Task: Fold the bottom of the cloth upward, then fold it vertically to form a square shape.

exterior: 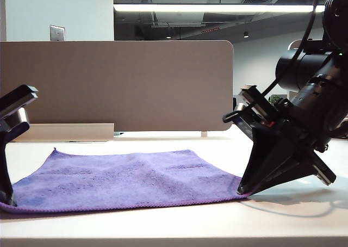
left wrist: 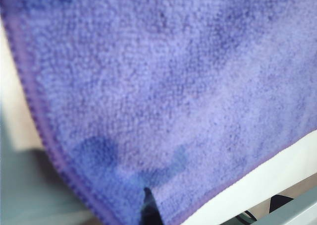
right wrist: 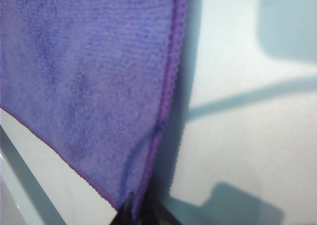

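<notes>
The purple fuzzy cloth (exterior: 125, 179) lies spread flat on the white table (exterior: 174, 225), with its hemmed near edge running along the front. At the far left of the exterior view, my left gripper (exterior: 7, 201) comes down onto the cloth's near left corner. In the left wrist view the cloth (left wrist: 163, 86) fills the picture and bunches around my left gripper (left wrist: 148, 210), which is shut on it. My right gripper (exterior: 243, 191) points down at the near right corner. Seen from the right wrist, that corner of the cloth (right wrist: 89, 76) is pinched in my shut right gripper (right wrist: 136, 212).
A tall beige divider panel (exterior: 117, 84) stands behind the table. Bare white tabletop (right wrist: 247, 136) lies beside the cloth's right hem, crossed by the arm's shadows. The table's front edge runs close below the cloth in the exterior view.
</notes>
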`<state>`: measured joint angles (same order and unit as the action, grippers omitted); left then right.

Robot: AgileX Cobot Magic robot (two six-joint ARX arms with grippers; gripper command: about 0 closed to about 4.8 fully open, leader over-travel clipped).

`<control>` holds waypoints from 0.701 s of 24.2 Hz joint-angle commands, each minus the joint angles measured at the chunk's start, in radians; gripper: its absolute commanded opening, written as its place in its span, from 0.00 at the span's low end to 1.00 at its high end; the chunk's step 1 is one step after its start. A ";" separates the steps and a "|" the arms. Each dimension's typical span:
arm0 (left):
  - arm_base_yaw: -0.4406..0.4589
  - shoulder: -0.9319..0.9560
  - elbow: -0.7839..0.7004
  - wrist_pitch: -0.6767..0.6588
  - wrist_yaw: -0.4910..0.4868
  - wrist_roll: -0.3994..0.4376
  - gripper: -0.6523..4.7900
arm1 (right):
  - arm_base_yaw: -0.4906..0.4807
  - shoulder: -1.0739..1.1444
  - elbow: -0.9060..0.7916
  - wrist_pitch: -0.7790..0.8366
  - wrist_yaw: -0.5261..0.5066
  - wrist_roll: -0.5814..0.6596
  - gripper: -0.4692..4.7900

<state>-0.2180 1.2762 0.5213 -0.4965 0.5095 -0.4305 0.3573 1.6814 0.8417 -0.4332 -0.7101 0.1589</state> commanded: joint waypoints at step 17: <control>-0.003 -0.154 -0.007 -0.167 0.011 0.003 0.11 | 0.014 -0.198 -0.069 -0.211 0.036 -0.040 0.09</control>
<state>-0.2211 1.1374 0.5129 -0.6262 0.5377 -0.4309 0.3637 1.4982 0.7898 -0.6254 -0.6865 0.1219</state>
